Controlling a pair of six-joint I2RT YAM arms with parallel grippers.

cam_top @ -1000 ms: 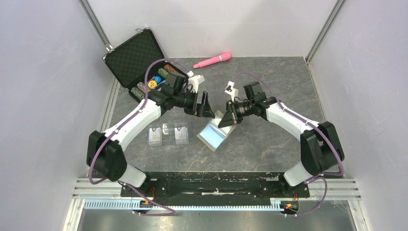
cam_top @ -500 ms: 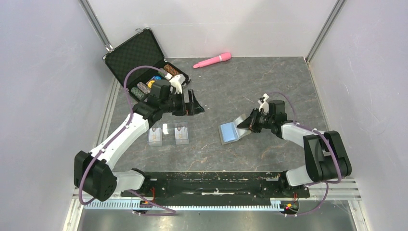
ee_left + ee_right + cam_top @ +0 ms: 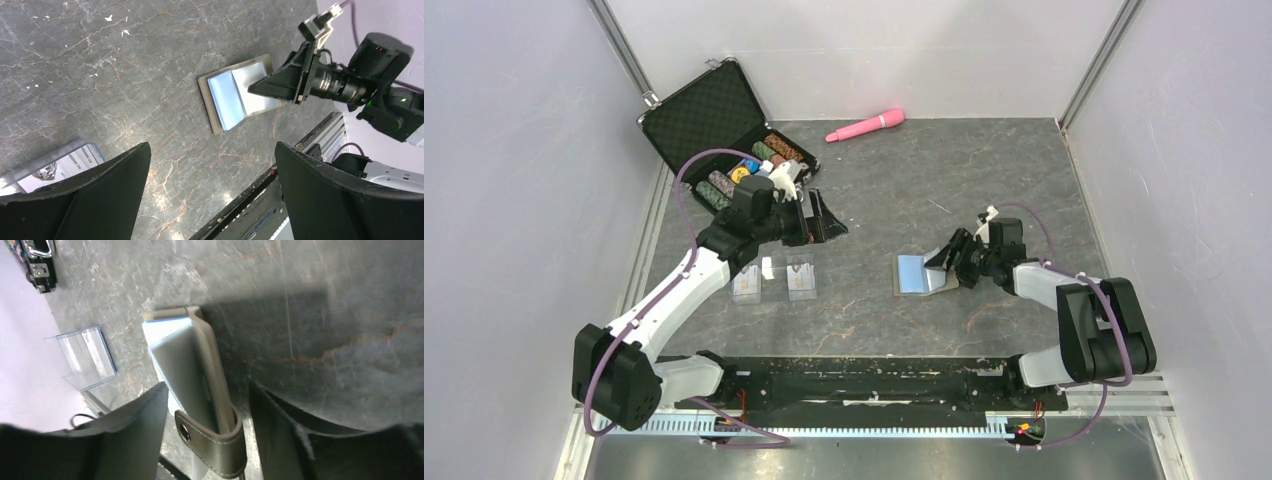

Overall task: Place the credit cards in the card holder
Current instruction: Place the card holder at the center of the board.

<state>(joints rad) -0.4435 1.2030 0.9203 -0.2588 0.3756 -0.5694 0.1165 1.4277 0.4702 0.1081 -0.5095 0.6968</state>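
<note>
Lying open on the dark marbled table (image 3: 984, 180), the card holder (image 3: 919, 273) shows its light-blue lining upward and sits right of centre, well apart from the credit cards (image 3: 746, 282), which sit in clear plastic holders side by side on the left. The right gripper (image 3: 946, 262) is low at the holder's right edge. In the right wrist view its two fingers (image 3: 125, 440) stand on either side of the khaki tab end, with the snap between them. They sit very close to the leather, but I cannot tell whether they are pressing on it or only flanking it. One flap of the card holder (image 3: 190, 370) appears tilted up from the table there, though the angle is steep and the picture soft. The left gripper (image 3: 824, 222) hangs above the table just beyond the cards, between them and the black case (image 3: 724, 130). Its jaws are spread wide with nothing between them, and past them the left wrist view looks down on bare stone, the card holder (image 3: 232, 92) and the corner of one card (image 3: 60, 165). The case stands open at the far left corner with rows of poker chips (image 3: 769, 150) in its tray. A pink wand-shaped object (image 3: 865, 125) lies by the back wall.
</note>
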